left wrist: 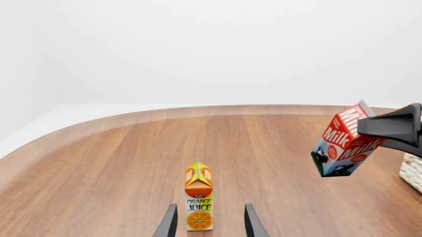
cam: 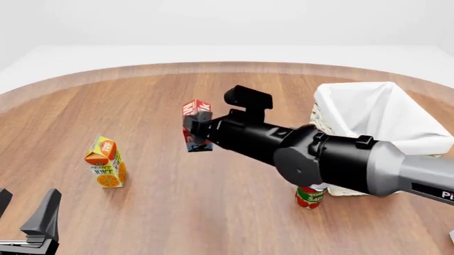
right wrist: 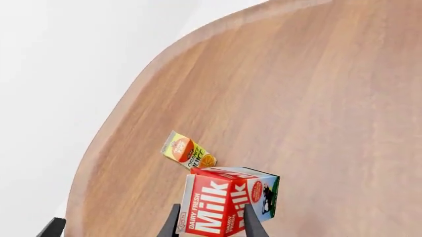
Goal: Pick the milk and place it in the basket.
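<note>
The milk (cam: 195, 125), a red gable-top carton with a dark base, hangs tilted above the table's middle, clamped in my right gripper (cam: 201, 129). It shows in the right wrist view (right wrist: 224, 202) between the fingers, and in the left wrist view (left wrist: 346, 143) lifted off the wood. The cream wicker basket (cam: 376, 114) with white liner stands at the right, apart from the milk; its corner shows in the left wrist view (left wrist: 413, 170). My left gripper (cam: 25, 220) is open and empty at the near left; its fingers (left wrist: 169, 223) frame the juice carton from a distance.
An orange juice carton (cam: 106, 163) stands upright at the left, seen also in the wrist views (left wrist: 198, 197) (right wrist: 188, 151). A red can (cam: 310, 196) stands near the basket's front, partly under the right arm. The round table's edge (cam: 71, 77) curves behind.
</note>
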Tool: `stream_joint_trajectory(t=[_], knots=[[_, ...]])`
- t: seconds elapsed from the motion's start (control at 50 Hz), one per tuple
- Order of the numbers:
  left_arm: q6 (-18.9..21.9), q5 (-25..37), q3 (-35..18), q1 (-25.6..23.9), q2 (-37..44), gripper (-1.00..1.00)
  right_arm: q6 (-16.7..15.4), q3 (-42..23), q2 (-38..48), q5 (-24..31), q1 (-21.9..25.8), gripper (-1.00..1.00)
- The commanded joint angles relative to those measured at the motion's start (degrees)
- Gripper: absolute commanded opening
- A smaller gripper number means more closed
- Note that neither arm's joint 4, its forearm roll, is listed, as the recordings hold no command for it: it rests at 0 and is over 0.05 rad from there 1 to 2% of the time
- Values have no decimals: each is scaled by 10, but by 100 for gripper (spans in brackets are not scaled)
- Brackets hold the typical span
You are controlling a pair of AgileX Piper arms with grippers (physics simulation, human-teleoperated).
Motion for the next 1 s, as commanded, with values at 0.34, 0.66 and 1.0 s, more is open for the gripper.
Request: stream_joint_trajectory(t=[0.34, 0.66, 1.0], knots=[[0, 0, 0, 0, 0, 100, -59, 59, -200, 47, -48, -100], [0, 0, 0, 0, 0, 100, -116, 55, -319, 136, -101, -100], [0, 0, 0, 0, 0, 100, -156, 37, -389, 199, -164, -100]])
